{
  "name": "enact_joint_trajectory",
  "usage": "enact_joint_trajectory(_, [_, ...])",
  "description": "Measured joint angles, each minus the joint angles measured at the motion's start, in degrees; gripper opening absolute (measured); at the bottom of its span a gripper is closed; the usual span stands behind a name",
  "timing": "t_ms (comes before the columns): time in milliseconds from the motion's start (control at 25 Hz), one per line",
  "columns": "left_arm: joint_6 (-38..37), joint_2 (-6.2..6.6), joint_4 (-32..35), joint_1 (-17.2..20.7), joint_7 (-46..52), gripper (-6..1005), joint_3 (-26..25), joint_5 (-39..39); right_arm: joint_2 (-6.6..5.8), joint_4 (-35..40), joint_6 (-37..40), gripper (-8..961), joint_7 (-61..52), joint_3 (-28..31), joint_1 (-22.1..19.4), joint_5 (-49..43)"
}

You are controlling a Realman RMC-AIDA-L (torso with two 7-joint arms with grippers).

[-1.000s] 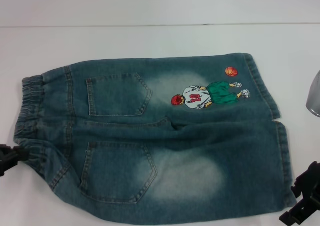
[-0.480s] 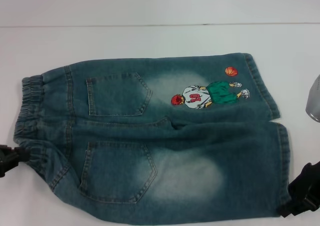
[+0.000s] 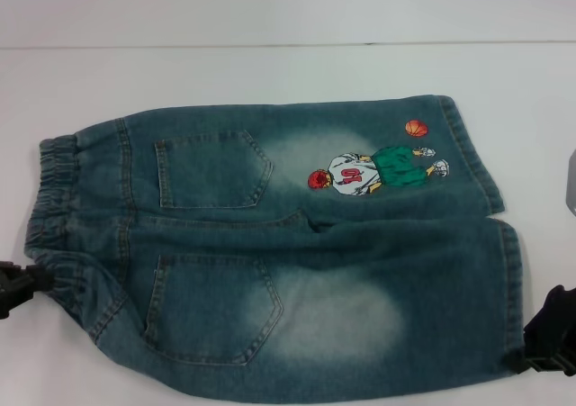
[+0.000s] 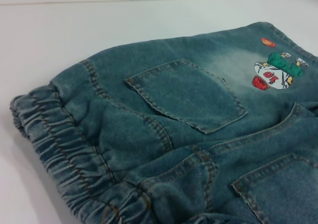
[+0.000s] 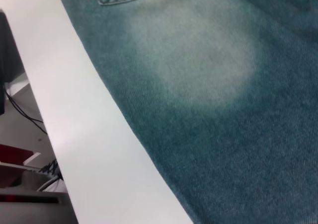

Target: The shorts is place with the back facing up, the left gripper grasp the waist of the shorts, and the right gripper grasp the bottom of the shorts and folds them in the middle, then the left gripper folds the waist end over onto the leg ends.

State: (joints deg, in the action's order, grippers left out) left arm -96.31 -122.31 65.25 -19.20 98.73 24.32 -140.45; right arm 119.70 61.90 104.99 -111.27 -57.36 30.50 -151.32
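Left tool point(image 3: 16, 286) at waist point(image 3: 54, 210); right tool point(image 3: 551, 338) at leg ends point(image 3: 511, 284).

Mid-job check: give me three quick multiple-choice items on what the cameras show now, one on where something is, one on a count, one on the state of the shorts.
1. Where is the left gripper?
A. at the near corner of the waist
B. over the embroidered player
C. at the far leg hem

2. How many back pockets show on the shorts?
A. one
B. two
C. four

3. What state are the shorts in?
A. folded in half
B. bunched in a heap
C. spread flat, not yet folded

Answers:
1. A: it sits against the waist at its near end, while the right gripper is by the near leg hem.
2. B: two stitched pockets face up.
3. C: both legs lie open on the table.
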Motion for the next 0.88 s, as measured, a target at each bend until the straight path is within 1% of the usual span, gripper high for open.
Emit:
enact_joint_trajectory(80, [0.1, 0.06, -0.1, 0.0, 0.5, 51, -0.1, 0.0, -0.09, 0.4, 0.1, 60, 1.7, 1.0, -0.5, 0.4])
enact_joint_trajectory(200, [0.1, 0.49, -0.1, -0.3, 2.3, 51, -1.0, -0.1, -0.44, 1.6, 0.4, 21, 5.0, 4.5, -1.1, 1.4])
enact_joint_trajectory(360, [-0.5, 1.19, 0.0, -1.6, 5.4, 51, -4.2, 0.0, -0.87, 2.8, 0.5, 21, 9.0, 10.9, -0.7, 3.5])
enact_joint_trajectory(440, [-0.3, 1.35, 0.1, -2.3, 7.4, 51, -4.9, 0.0, -0.90, 3.2, -2.0, 21, 9.9, 14.0, -0.5, 4.6])
enact_joint_trajectory(560, [0.1, 1.30, 0.2, -3.0, 9.4, 51, -5.4, 0.0, -0.73, 3.1, -6.3, 21, 9.9, 17.0, -0.4, 6.4])
enact_joint_trajectory(760, [2.3, 1.17, 0.4, -4.1, 10.9, 52, -6.7, 1.2, -0.67, 3.0, -11.6, 22, 8.2, 20.0, -0.3, 11.4])
enact_joint_trajectory(880, [5.5, 1.03, 0.4, -4.6, 11.5, 52, -6.6, 2.8, -0.68, 3.2, -15.6, 22, 5.9, 21.6, -0.3, 14.7])
